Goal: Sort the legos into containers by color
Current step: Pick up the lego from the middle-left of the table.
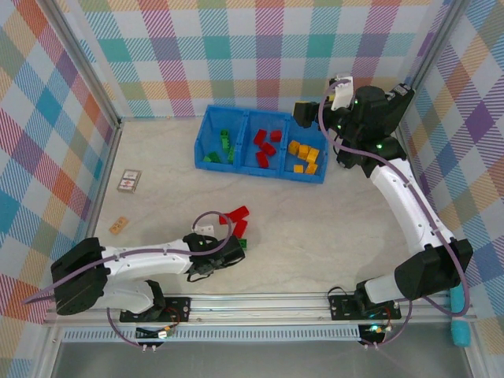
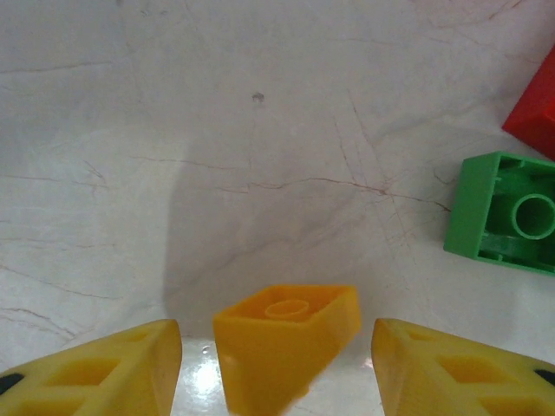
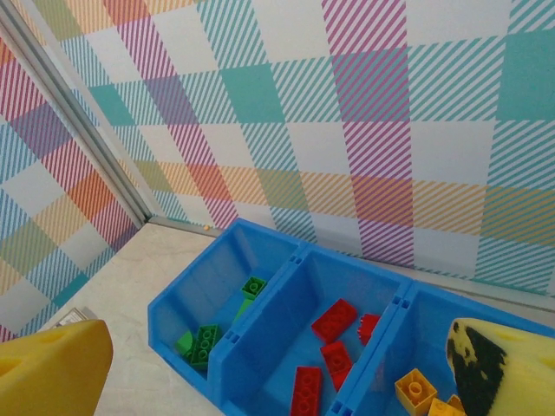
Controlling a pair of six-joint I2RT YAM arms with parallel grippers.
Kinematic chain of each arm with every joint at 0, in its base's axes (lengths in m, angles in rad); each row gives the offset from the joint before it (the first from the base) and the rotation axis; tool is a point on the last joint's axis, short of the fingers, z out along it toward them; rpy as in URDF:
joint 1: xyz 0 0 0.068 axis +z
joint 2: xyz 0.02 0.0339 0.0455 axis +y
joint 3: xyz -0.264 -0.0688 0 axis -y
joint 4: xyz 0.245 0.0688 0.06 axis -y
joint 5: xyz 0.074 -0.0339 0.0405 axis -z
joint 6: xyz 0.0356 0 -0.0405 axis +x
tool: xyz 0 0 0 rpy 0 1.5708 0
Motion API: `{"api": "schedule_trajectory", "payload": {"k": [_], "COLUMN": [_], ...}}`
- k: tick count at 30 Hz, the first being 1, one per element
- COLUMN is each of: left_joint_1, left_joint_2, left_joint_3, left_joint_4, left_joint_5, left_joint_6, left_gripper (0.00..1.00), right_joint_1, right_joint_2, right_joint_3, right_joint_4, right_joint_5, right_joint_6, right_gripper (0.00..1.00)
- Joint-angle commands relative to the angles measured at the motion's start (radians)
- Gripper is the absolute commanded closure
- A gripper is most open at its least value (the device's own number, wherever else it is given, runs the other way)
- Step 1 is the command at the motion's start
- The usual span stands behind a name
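The left gripper (image 2: 276, 347) is sitting low over the pale marbled tabletop (image 2: 217, 130), in the lower left of the overhead view. In the left wrist view its yellow fingers (image 2: 113, 373) are standing apart. A yellow-orange lego brick (image 2: 286, 342) is sitting tilted between them at the bottom centre, with a gap showing on each side, so nothing is being pinched. At the right edge of that frame a green brick (image 2: 507, 212) is lying hollow side up, and a red brick (image 2: 538, 108) is poking in just above it.

From overhead, the long blue bin (image 1: 260, 172) is lying in the upper middle of the frame, well apart from the left gripper. Its left compartment is holding green bricks (image 1: 224, 143), the middle one red bricks (image 1: 266, 146) and the right one yellow-orange bricks (image 1: 303, 153).

The right gripper (image 3: 277, 364) is hanging above the bin's right end, facing the back wall. Its fingers (image 3: 52, 368) are spread wide at the bottom corners of the right wrist frame, gripping nothing.

A printed card (image 1: 128, 180) and a smaller tan card (image 1: 118, 225) are lying at the left of the overhead frame.
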Motion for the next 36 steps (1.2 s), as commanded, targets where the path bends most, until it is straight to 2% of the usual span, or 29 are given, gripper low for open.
{"api": "schedule_trajectory", "payload": {"k": [1, 9, 16, 20, 23, 26, 29, 36], "left_joint_1": [-0.009, -0.008, -0.006, -0.005, -0.003, 0.018, 0.056, 0.113], "left_joint_2": [0.037, 0.113, 0.127, 0.123, 0.114, 0.121, 0.170, 0.414], "left_joint_3": [-0.018, -0.011, 0.004, 0.020, 0.096, 0.255, 0.446, 0.817], "left_joint_4": [0.041, 0.049, 0.050, 0.032, -0.036, -0.103, -0.090, 0.151], "left_joint_5": [-0.017, -0.003, -0.024, -0.029, -0.066, -0.128, -0.170, -0.100], "left_joint_6": [-0.026, -0.044, -0.041, -0.039, 0.001, 0.116, 0.287, 0.666], "left_gripper": [0.41, 0.46, 0.63, 0.68, 0.70, 0.70, 0.70, 0.70], "right_joint_1": [-0.005, -0.005, -0.004, -0.005, -0.004, -0.004, -0.004, -0.005], "right_joint_2": [-0.004, -0.008, -0.011, -0.012, -0.014, -0.015, -0.019, -0.045], "right_joint_3": [0.041, 0.038, 0.036, 0.034, 0.032, 0.028, 0.025, -0.006], "right_joint_4": [0.000, -0.001, 0.000, 0.003, 0.005, 0.009, 0.012, 0.045], "right_joint_5": [-0.019, -0.012, -0.010, -0.010, -0.007, -0.007, -0.010, 0.005], "right_joint_6": [0.004, -0.002, -0.006, -0.004, -0.006, -0.006, -0.003, -0.013], "right_gripper": [0.01, 0.01, 0.01, 0.01, 0.01, 0.01, 0.01, 0.01]}}
